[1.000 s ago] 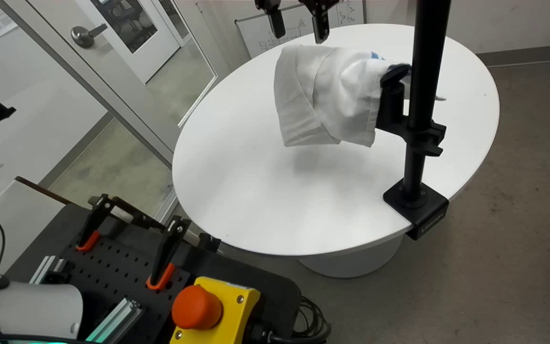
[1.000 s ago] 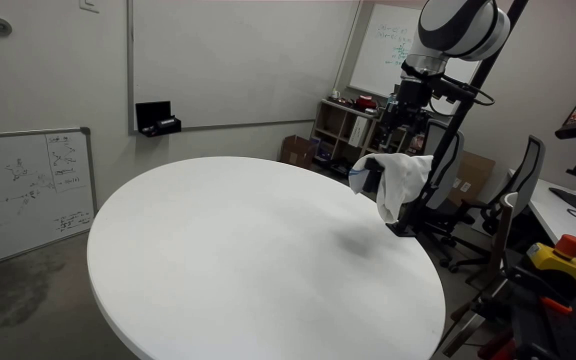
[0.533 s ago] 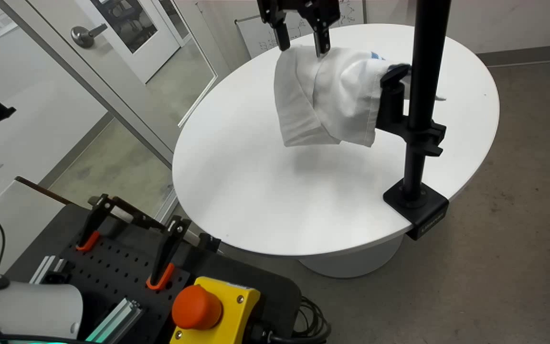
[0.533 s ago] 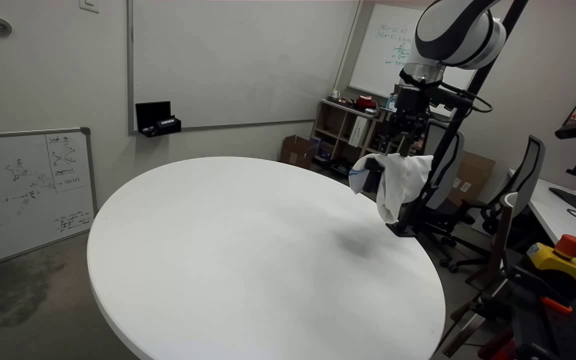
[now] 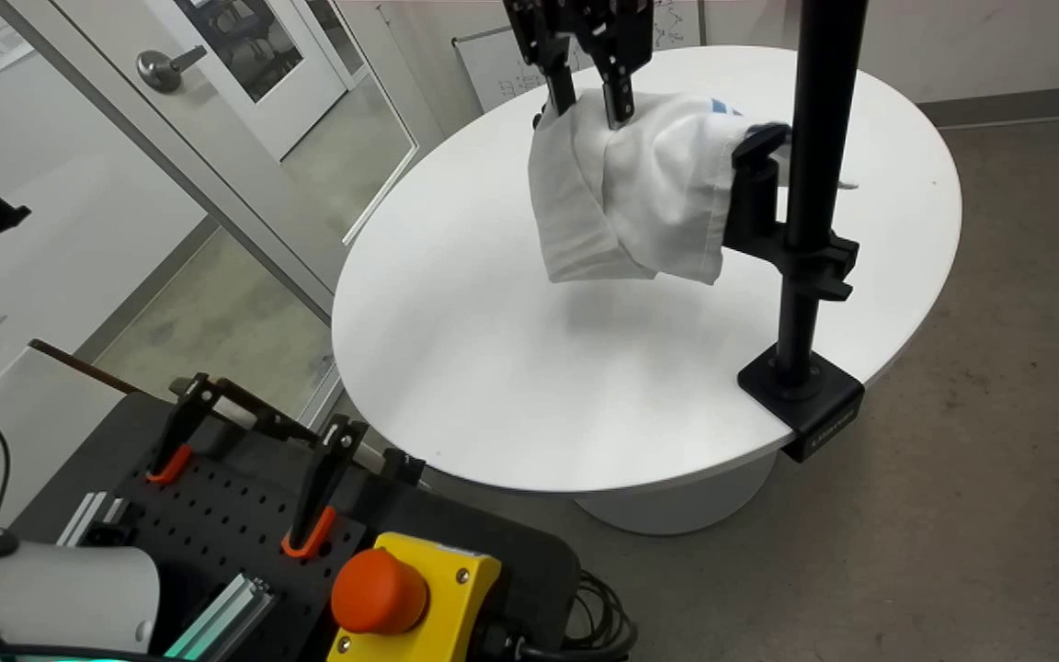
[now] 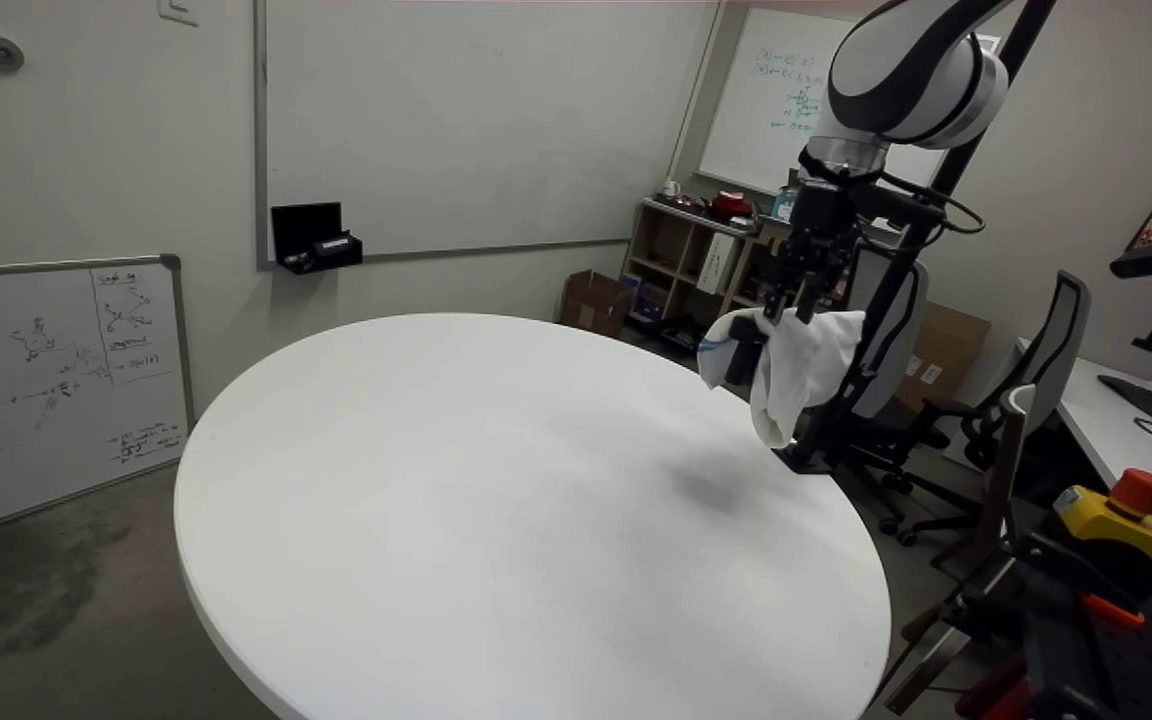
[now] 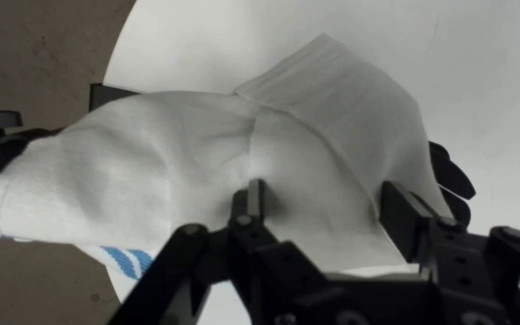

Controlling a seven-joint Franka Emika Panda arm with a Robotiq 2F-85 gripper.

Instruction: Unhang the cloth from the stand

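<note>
The surface (image 5: 493, 386) had not changed; all the news was above it, where the robot arm (image 6: 901, 80) had come lower during the last second. The stand (image 5: 810, 184) stayed in its place. The cloth (image 5: 640, 193) was still hung on the stand, out to its side and in the air over the surface, and its shape had shifted only slightly. What mattered most for you was the fingers (image 5: 619, 97): in an exterior view they had been above the cloth a second earlier, and now their tips reached its upper part and seemed to touch it, with the gap between them looking narrower. The wrist view showed them spread, with fabric lying between them and no pinch made yet. For the task this meant, by my judgement, that your approach was almost finished and that closing on a fold was the next need; the unhanging itself had not begun. Smallest, but worth your attention, was a dark end (image 7: 453, 175) which came out from under the cloth, just beside one of the fingers. Probably it belonged to the stand, so there was some risk that you caught it with the fabric if you closed too low.
</note>
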